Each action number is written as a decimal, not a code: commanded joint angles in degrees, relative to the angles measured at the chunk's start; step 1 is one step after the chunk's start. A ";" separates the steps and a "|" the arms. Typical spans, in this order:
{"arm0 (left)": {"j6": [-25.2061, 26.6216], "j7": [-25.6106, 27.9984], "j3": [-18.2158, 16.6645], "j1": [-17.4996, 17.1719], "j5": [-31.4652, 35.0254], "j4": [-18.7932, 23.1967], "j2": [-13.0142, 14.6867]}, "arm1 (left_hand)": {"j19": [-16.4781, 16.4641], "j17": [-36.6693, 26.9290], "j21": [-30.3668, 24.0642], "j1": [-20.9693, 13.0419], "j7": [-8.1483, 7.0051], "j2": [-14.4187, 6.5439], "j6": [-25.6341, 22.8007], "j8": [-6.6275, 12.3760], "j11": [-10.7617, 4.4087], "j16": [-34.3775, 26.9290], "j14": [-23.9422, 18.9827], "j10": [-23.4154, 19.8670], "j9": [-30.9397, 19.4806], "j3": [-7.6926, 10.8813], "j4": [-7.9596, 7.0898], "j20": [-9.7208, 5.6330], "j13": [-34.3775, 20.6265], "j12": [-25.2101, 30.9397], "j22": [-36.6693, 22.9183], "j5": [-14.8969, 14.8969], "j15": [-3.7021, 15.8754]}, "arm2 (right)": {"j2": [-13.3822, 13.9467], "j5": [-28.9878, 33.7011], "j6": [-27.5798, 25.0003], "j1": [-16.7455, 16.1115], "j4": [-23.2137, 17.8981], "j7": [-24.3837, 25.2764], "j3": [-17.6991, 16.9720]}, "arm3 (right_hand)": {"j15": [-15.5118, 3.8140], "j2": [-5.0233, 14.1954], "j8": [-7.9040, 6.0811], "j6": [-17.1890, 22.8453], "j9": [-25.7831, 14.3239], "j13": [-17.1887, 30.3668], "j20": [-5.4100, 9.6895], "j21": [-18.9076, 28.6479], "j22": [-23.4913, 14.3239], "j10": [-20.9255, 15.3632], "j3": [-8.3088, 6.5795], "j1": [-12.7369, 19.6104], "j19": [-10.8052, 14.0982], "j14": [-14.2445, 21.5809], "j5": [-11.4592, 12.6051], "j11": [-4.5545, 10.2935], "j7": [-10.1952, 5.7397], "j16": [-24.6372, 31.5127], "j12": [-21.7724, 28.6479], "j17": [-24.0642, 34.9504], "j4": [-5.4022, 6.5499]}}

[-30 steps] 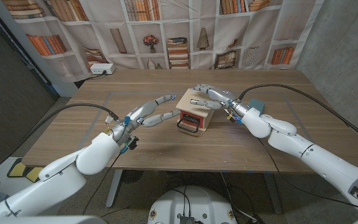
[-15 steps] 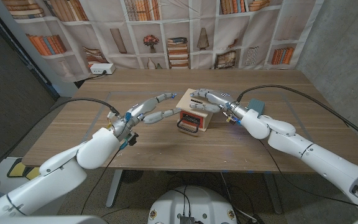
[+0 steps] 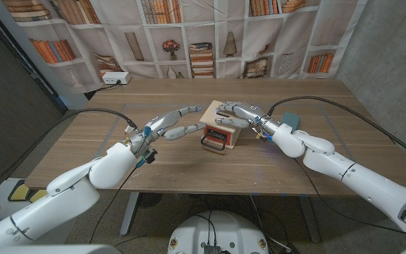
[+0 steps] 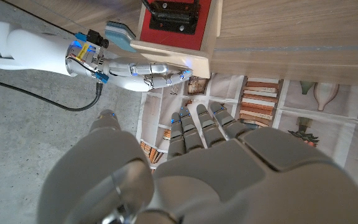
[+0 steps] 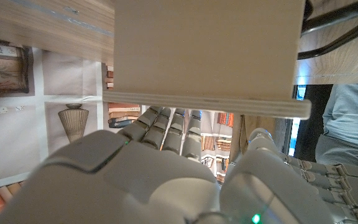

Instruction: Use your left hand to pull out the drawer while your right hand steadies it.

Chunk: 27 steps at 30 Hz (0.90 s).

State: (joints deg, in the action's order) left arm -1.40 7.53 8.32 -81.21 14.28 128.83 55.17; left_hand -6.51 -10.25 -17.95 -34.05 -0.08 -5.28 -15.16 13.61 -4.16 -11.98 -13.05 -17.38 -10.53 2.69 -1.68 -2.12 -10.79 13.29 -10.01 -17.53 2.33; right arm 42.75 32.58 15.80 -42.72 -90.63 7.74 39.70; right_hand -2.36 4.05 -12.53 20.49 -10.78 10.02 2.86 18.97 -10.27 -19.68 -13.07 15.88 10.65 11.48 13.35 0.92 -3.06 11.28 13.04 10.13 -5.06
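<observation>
White glossy arm shells; silver-grey jointed left hand (image 3: 166,125) and right hand (image 3: 237,113); black cables, blue wrist lights.

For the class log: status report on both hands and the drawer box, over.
Right hand resting on top of the drawer box. Left hand open at its side, not gripping. Drawer handle unobstructed.

No legible text, label, brand, number or sign appears in my views. The book spines on the printed bookshelf backdrop (image 3: 189,28) behind my table are too small and blurred to read.
</observation>
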 commanded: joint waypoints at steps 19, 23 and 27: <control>11.08 -5.34 5.60 2.49 18.11 5.98 5.87 | -4.03 0.04 1.73 -13.23 -3.20 -2.68 -9.38 0.82 -3.73 0.34 -6.10 -7.79 -0.27 6.99 7.71 1.86 -0.17 -0.06 -0.36 3.62 4.44 | 0.02 -1.95 -2.45 0.77 -0.73 -3.98 1.75 | -1.28 0.86 0.37 0.40 -0.13 0.27 2.45 -0.54 -0.17 -0.30 -0.03 -0.05 1.42 0.67 -0.34 -0.16 0.26 -0.16 -0.11 0.20 0.07; 11.09 -7.20 7.52 4.54 18.68 5.80 5.97 | -5.47 0.02 1.55 -14.64 -3.07 -2.88 -10.80 0.91 -3.27 0.20 -7.42 -8.90 -0.30 7.83 8.45 0.18 -0.18 -0.09 -0.37 4.20 4.37 | 0.21 -2.15 -2.76 0.57 -1.16 -4.04 1.57 | -1.32 0.91 0.44 0.36 -0.13 0.28 2.38 -0.67 -0.17 -0.21 -0.04 -0.05 1.31 0.58 -0.39 -0.07 0.21 -0.24 -0.19 0.20 0.07; 11.42 -8.51 9.54 6.24 19.66 5.47 5.73 | -6.18 0.01 1.49 -15.35 -2.98 -3.00 -11.47 0.91 -3.50 0.11 -8.19 -9.71 -0.31 8.28 8.77 -0.04 -0.19 -0.03 -0.37 4.56 4.57 | 0.46 -2.25 -3.11 0.30 -1.68 -4.17 1.42 | -1.27 0.93 0.49 0.31 -0.14 0.28 2.37 -0.74 -0.17 -0.19 -0.04 -0.06 1.28 0.58 -0.42 -0.08 0.22 -0.26 -0.22 0.20 0.07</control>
State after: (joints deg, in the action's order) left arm 8.37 2.15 11.67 -80.13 30.02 133.93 60.32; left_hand -12.23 -10.12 -16.49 -48.43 -2.96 -8.32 -25.81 14.20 -7.47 -11.65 -20.48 -26.27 -10.53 10.62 6.58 -1.97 -10.79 13.50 -10.28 -13.16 2.44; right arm 42.70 30.82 14.02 -42.00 -91.16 4.69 41.22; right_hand -2.24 4.49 -12.04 20.87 -10.77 10.00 2.62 18.08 -10.22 -19.97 -13.06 15.88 11.43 12.19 13.31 0.83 -2.85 11.22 12.77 10.07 -5.06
